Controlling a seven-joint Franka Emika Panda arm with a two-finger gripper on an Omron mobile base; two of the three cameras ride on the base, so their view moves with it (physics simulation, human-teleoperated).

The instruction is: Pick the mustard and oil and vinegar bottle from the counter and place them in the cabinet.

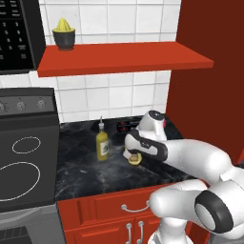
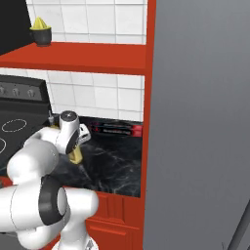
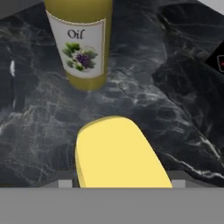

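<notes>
The mustard [image 1: 135, 160] is a short yellow squeeze bottle standing on the black marbled counter [image 1: 86, 167], and the hand covers most of it. My gripper [image 1: 134, 156] reaches down over it. In the hand view the mustard [image 3: 118, 153] lies between the two finger tips of the gripper [image 3: 121, 183], which stand close to its sides with a narrow gap on the left. The taller oil and vinegar bottle [image 1: 102, 145] stands upright just left of the hand, and its "Oil" label [image 3: 81, 43] faces the hand camera. The cabinet [image 1: 124, 57], a red shelf, runs along the tiled wall above.
A yellow juicer on a dark bowl [image 1: 64, 34] sits on the shelf's left end. A black stovetop [image 1: 24, 162] borders the counter on the left. A flat dark and red box [image 2: 117, 129] lies against the back wall. A tall red panel [image 1: 209, 71] closes the right side.
</notes>
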